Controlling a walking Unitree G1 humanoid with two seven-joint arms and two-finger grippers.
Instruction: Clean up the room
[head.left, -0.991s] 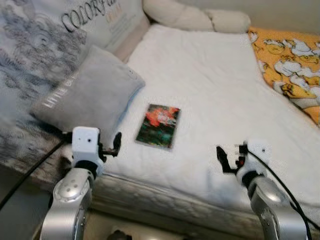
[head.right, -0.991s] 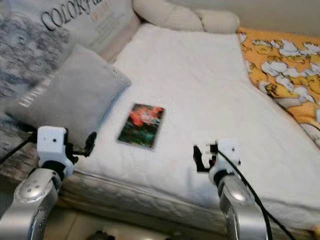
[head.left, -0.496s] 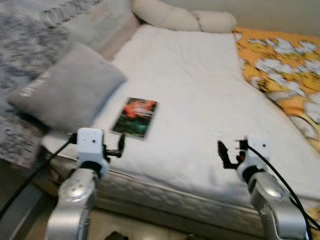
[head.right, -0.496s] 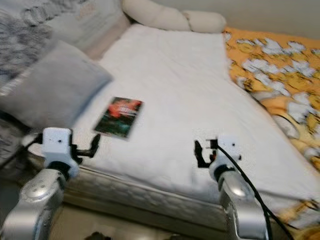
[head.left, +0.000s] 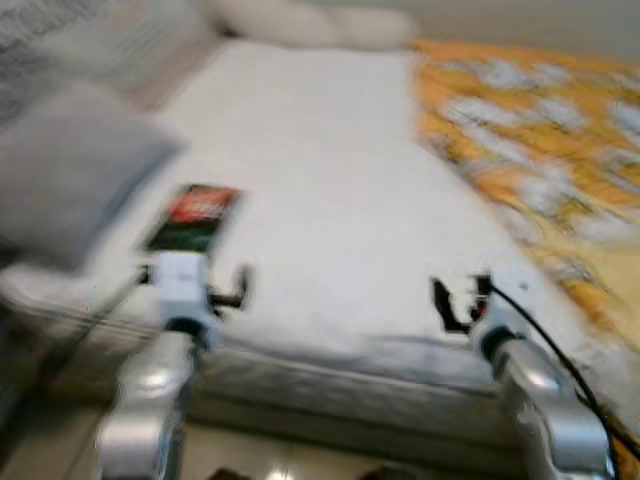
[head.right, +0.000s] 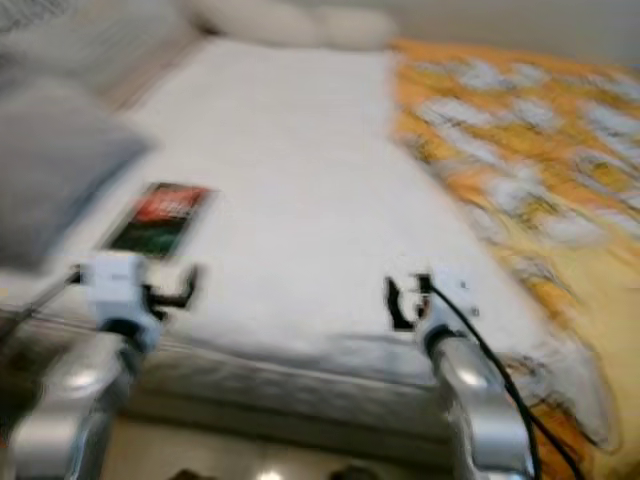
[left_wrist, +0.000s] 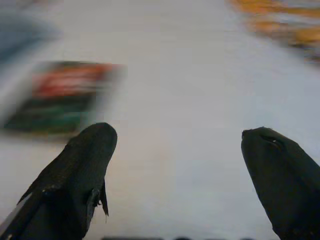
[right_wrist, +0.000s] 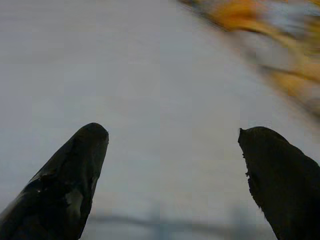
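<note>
Two grippers hang nearest the camera, just off the foot edge of the bed (head.left: 330, 360), both held well above mattress height and both empty. The left gripper (left_wrist: 175, 175) has its black fingers (left_wrist: 80, 170) spread wide with nothing between them; the right gripper (right_wrist: 170, 175) is likewise spread apart over bare white cover. Everything is smeared by motion blur, so fine detail is lost.

Just beyond the left gripper lies the one loose item on the white bedding: a flat book (head.left: 192, 217) with a red and dark green cover, resting on the sheet near the bed's left side. From the left wrist camera it sits ahead of the fingers and off toward the outer finger, not centred between them. Its long axis appears to run roughly up the bed, away from the robot, tilted slightly. The left arm is clearly the nearer one; the right gripper is well apart from the book, across the width of the mattress.

A grey pillow (head.left: 70, 170) lies beside the book, further to the left. Farther up, an orange patterned blanket (head.left: 530, 140) covers the right side, and pale cushions (head.left: 310, 25) sit at the head.
</note>
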